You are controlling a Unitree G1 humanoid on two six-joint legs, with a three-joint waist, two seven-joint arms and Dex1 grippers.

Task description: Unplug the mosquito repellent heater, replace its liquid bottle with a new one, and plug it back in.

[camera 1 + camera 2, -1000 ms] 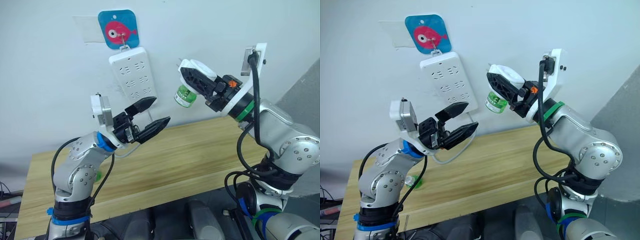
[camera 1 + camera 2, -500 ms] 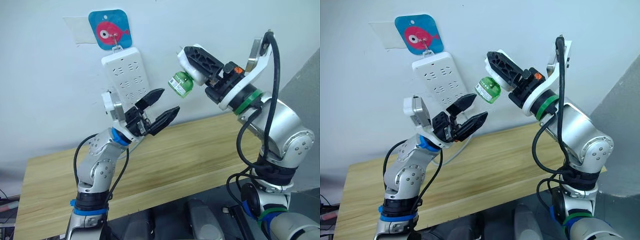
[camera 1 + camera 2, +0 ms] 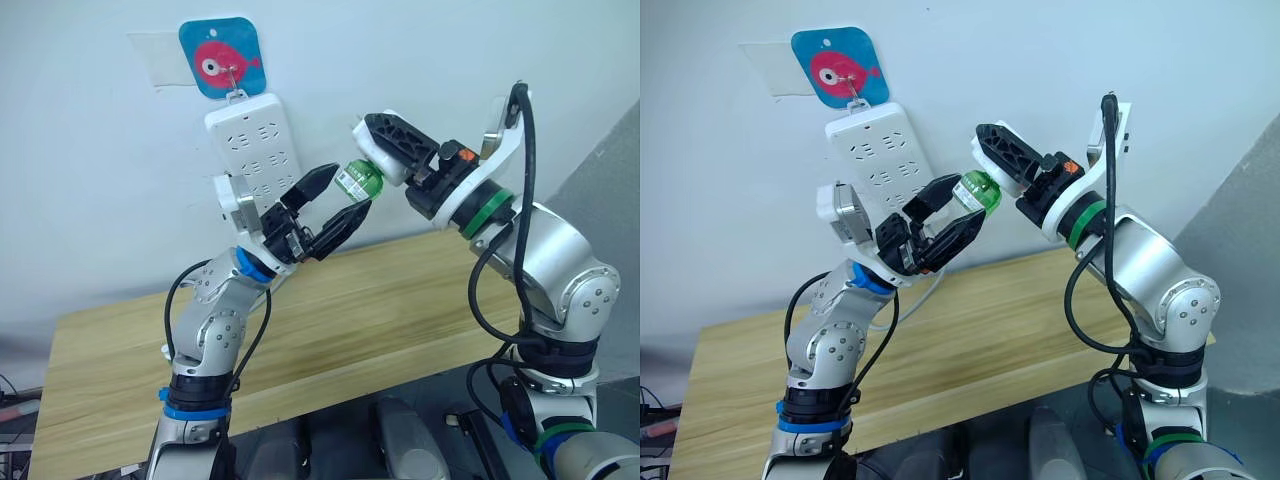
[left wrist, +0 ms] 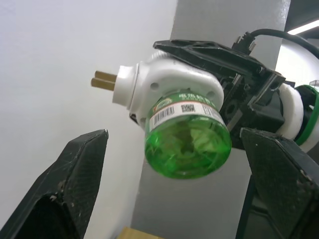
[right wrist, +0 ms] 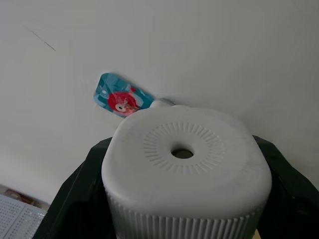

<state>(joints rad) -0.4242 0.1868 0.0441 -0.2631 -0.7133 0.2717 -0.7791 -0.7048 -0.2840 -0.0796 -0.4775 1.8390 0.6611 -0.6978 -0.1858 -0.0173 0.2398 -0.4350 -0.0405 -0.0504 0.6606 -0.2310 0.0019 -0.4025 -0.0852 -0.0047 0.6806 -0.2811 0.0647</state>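
My right gripper (image 3: 385,150) clamps the mosquito repellent heater (image 4: 169,87) while my left gripper (image 3: 337,203) spreads around its green liquid bottle (image 4: 188,142); an off-centre close could wrench the heater loose.

Bright, even indoor light is falling across the plain white wall (image 3: 90,180) and the long pale wooden desk (image 3: 400,310), with soft shadows only. The head views are looking sharp throughout. A translucent green liquid bottle (image 4: 188,142) is glowing as light passes through it, and a bright strip is glaring at one corner of the left wrist view. The black fingers (image 4: 70,189) there are appearing large and slightly soft.
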